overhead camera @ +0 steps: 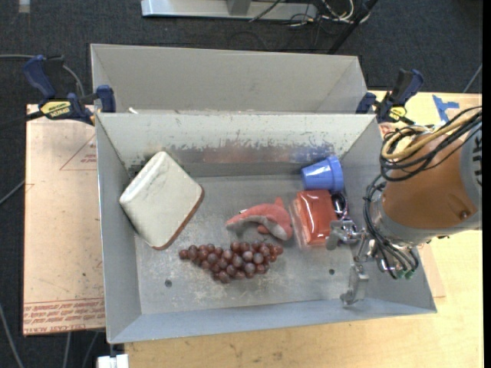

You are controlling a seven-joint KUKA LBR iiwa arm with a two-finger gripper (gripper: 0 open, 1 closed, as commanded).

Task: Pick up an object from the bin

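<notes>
Red block (313, 219) near my gripper (350, 297) looks soft and light; I would pinch its long sides. Gripper open or closed, I cannot tell.

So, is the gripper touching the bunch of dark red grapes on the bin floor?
Apart. The camera view shows bare grey bin floor between the bunch of dark red grapes and the gripper to their right.

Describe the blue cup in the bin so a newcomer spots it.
Follow the grey bin's back wall to its right end. A small cup lies tipped there, just behind a red block. It is the only blue thing in the bin.
</notes>
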